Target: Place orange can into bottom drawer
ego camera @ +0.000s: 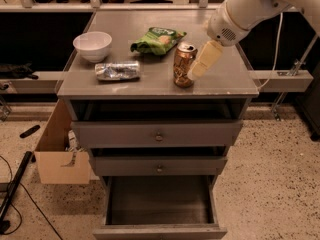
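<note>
The orange can point(183, 65) stands upright on the grey cabinet top point(125, 81), near the front edge, right of the middle. My gripper point(196, 72) hangs from the white arm point(245, 9) that comes in from the upper right. It sits right against the can's right side, at the height of the can's top. The bottom drawer point(160, 204) is pulled out, with a dark, empty interior.
On the cabinet top are a white bowl point(92, 45), a crushed silver can point(118, 70) and a green chip bag point(157, 39). The two knobbed drawers point(158, 134) stand slightly ajar. A cardboard box point(60, 156) sits on the floor at the left.
</note>
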`<control>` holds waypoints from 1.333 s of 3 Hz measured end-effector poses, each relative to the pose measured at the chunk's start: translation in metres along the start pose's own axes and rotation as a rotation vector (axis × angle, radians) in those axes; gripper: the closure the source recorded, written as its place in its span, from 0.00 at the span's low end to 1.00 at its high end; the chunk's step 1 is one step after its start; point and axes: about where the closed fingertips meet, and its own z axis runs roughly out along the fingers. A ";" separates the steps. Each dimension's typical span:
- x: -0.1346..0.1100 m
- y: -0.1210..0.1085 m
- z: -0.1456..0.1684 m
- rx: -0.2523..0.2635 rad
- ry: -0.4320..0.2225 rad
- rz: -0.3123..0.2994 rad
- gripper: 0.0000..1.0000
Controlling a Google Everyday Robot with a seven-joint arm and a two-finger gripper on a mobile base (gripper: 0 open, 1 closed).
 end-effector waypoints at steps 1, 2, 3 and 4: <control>0.012 -0.004 0.016 -0.021 0.022 0.008 0.00; 0.017 -0.021 0.027 -0.036 0.032 0.015 0.00; -0.003 -0.052 0.045 -0.072 0.029 0.040 0.00; -0.004 -0.054 0.044 -0.068 0.026 0.038 0.00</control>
